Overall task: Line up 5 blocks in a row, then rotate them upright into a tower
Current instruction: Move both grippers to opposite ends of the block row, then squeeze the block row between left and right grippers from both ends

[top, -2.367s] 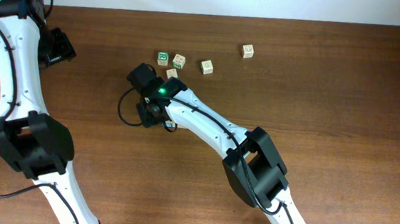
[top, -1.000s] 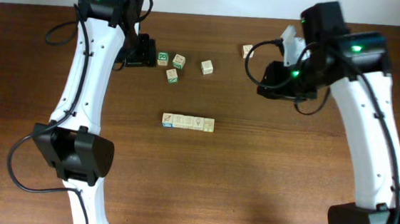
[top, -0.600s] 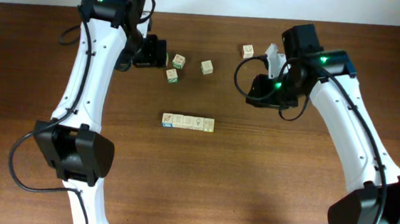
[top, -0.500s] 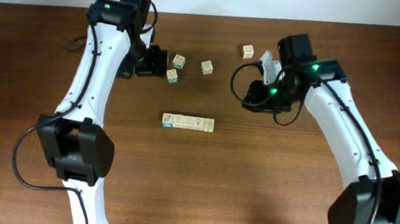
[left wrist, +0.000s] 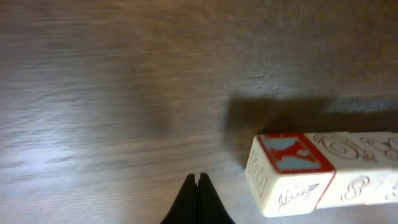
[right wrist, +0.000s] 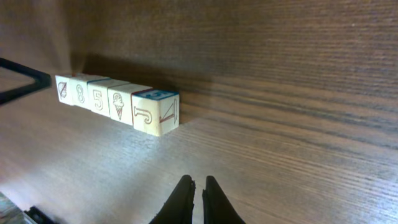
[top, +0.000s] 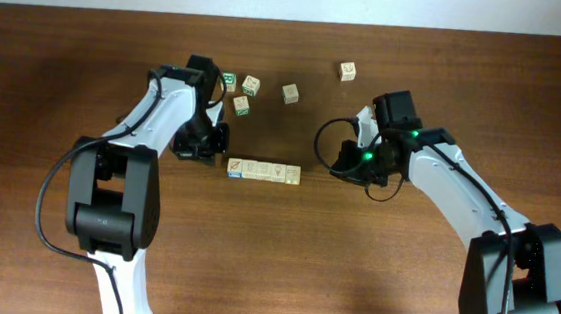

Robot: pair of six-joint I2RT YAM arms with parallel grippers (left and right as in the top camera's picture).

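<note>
The five blocks (top: 264,172) lie in a tight straight row in mid-table, pale cubes with red, orange and blue marks. In the left wrist view the row's left end cube (left wrist: 289,171) shows a blue, red-framed top face. My left gripper (top: 219,152) (left wrist: 199,186) sits low just off that end, shut and empty, apart from the cube. The right wrist view shows the whole row (right wrist: 118,102) from its other end. There my right gripper (top: 336,167) (right wrist: 199,186) hovers short of it, shut on nothing.
Behind the row stand loose cubes: a green-framed one (top: 228,79), two with green marks (top: 251,85) (top: 242,104), one more (top: 290,94) and a far one (top: 347,71). The left arm's links reach past the first three.
The left arm swung down from the back of the table and the right arm moved sideways, to the two ends of the row. Both grippers closed. The row itself has not moved.
</note>
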